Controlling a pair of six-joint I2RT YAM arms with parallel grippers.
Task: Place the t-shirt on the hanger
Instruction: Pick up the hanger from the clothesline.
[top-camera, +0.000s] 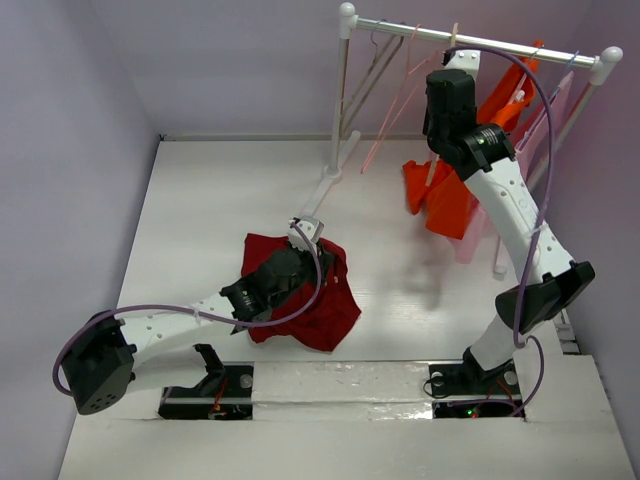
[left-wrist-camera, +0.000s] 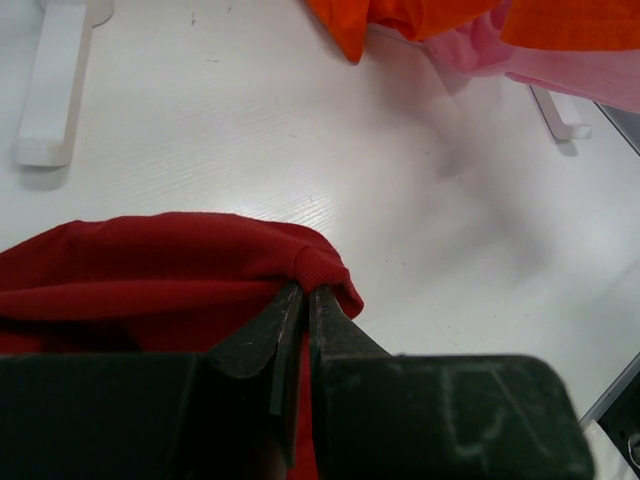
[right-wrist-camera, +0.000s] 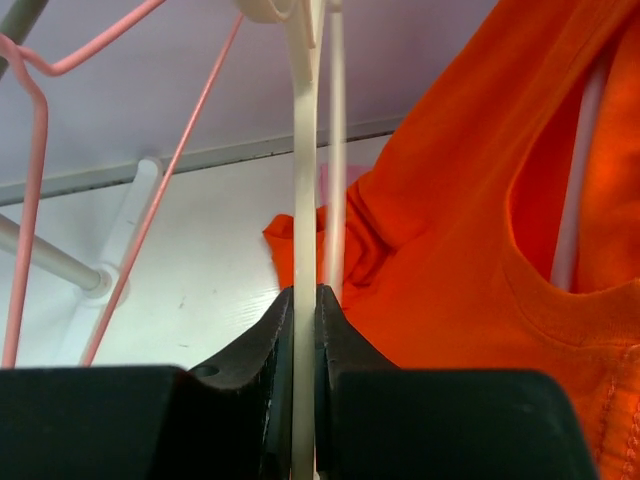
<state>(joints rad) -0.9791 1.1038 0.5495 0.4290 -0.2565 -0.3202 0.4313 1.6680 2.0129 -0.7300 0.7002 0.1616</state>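
The t-shirt (top-camera: 335, 300) is dark red and lies crumpled on the white table in front of the left arm. My left gripper (top-camera: 316, 250) is shut on a folded edge of the t-shirt (left-wrist-camera: 150, 260), with cloth pinched between the tips of my left gripper (left-wrist-camera: 305, 292). Up at the clothes rail, my right gripper (top-camera: 454, 58) is shut on the cream hanger (right-wrist-camera: 305, 150). The hanger's thin stem runs straight down between the closed jaws of my right gripper (right-wrist-camera: 305, 292). Its hook (top-camera: 453, 36) sits at the rail.
A white clothes rack (top-camera: 480, 42) stands at the back right, its foot (left-wrist-camera: 50, 90) on the table. Thin pink hangers (right-wrist-camera: 150, 200) and a grey one (top-camera: 375, 70) hang on it. An orange garment (right-wrist-camera: 480, 200) and a pink one (top-camera: 470, 245) hang beside my right gripper.
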